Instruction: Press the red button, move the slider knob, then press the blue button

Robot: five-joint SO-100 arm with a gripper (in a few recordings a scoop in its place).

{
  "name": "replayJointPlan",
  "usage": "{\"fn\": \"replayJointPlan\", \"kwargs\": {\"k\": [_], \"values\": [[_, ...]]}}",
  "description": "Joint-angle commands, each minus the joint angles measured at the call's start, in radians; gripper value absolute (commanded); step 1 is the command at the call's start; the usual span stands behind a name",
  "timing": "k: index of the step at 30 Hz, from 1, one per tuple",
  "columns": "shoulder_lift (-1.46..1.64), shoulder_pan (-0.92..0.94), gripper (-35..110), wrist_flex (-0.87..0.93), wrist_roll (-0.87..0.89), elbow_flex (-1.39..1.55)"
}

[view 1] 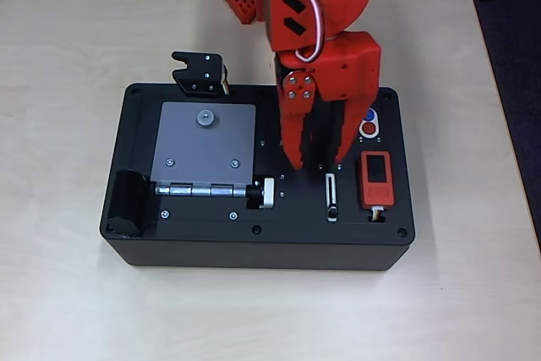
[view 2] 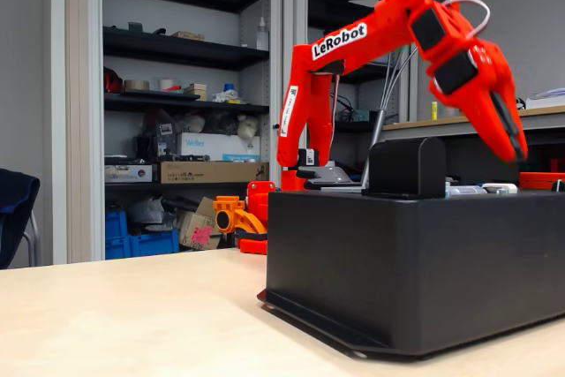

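One black box [view 1: 211,243] — slider knob [view 1: 332,210] in slot, end effector [view 1: 320,161] fingers apart above.

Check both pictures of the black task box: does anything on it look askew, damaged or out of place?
Nothing stands out. The grey plate, slider knob, red button and blue button sit squarely on the black box; the gripper hangs above it.

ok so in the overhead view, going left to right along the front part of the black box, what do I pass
Black cylinder → silver hinge → silver-white ribbed knob → slider slot with the slider knob near its front end → orange-red device.
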Motion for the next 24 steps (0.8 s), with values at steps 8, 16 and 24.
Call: {"fn": "replayJointPlan", "kwargs": {"k": [8,16,24], "values": [[0.153,-0.163,68,0.101,0.219,0.025],[0.215,-0.230,103,0.110,0.276,0.164],[0.279,-0.219,103,0.025,0.276,0.302]]}}
